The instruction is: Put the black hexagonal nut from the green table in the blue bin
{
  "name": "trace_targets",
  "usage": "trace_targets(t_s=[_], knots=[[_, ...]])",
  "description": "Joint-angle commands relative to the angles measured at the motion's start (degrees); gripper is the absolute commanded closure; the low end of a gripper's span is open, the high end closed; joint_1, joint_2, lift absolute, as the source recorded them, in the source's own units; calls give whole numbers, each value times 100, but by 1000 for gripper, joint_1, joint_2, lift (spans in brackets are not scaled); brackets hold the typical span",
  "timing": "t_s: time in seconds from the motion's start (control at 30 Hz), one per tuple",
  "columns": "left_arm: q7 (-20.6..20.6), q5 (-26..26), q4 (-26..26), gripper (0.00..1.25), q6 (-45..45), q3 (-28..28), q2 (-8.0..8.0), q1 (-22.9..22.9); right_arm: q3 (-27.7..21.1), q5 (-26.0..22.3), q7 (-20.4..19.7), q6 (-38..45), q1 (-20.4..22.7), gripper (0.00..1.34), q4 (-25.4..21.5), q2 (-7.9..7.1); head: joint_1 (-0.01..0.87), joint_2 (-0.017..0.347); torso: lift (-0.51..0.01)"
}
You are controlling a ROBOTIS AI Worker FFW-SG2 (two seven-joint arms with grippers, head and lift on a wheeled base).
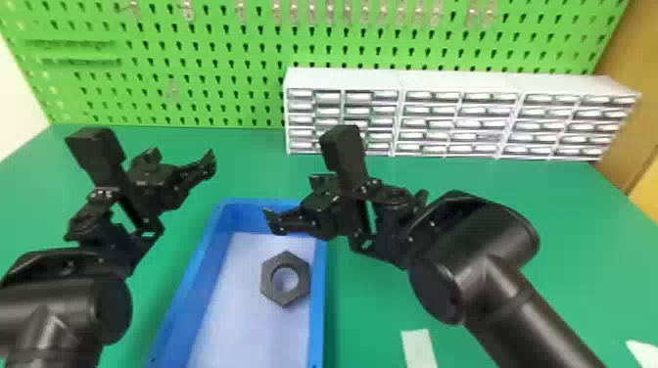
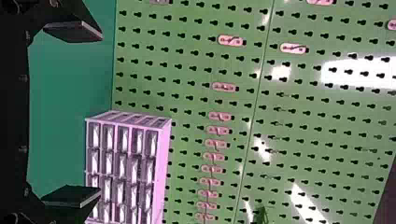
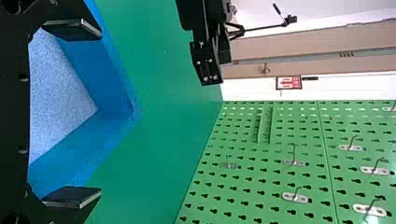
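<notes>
Black hexagonal nut (image 1: 285, 300) is dropping, tilted, into blue bin (image 1: 318, 313), beside right wall. Left claw (image 1: 185, 153) open above bench (image 1: 494, 183), left of bin; right claw (image 1: 290, 200) (empty too) spread open around bin's far right corner.

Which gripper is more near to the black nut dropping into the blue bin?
The right gripper: in the head view it hangs just beyond the nut; the left gripper is farther, past the far left corner of the bin.
</notes>
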Motion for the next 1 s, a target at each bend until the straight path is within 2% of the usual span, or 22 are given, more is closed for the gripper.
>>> trace_targets(t_s=[0.0,0.53,0.67,0.8,0.97], knots=[[4,0,0,124,0,0,0,-1,8,-10,0,0,-9,114,12,0,666,32,-100],[4,0,0,124,0,9,0,-1,-115,51,0,0,18,111,29,26,666,32,-100],[4,0,0,124,0,27,0,8,-449,201,9,-17,158,111,29,62,666,32,-100],[4,-9,0,124,18,44,0,25,-897,271,9,-457,422,114,29,97,666,32,-100],[4,-9,9,124,44,106,0,69,-1477,799,9,-580,686,114,20,149,666,32,-100]])
